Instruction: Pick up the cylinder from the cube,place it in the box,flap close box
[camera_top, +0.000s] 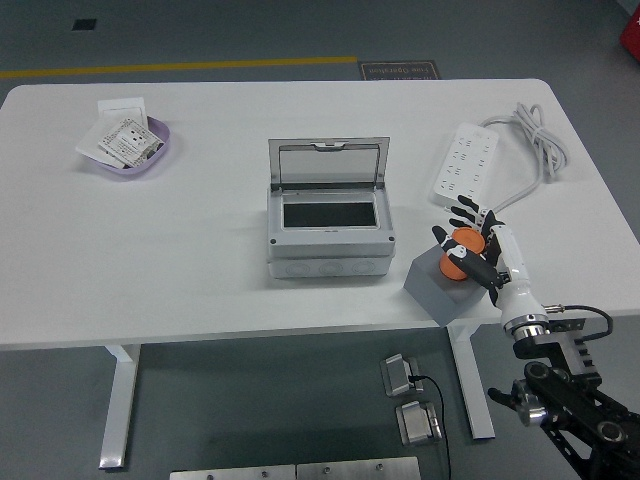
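Head view shows our right robot hand wrapped around one orange cylinder, apparently resting on the single grey cube at the near right of the worktop. One box waits left, flap raised to receive it.

Evenly and brightly lit from overhead, with only soft, faint shadows on the white table. Sharp throughout, slightly grainy, no glare.
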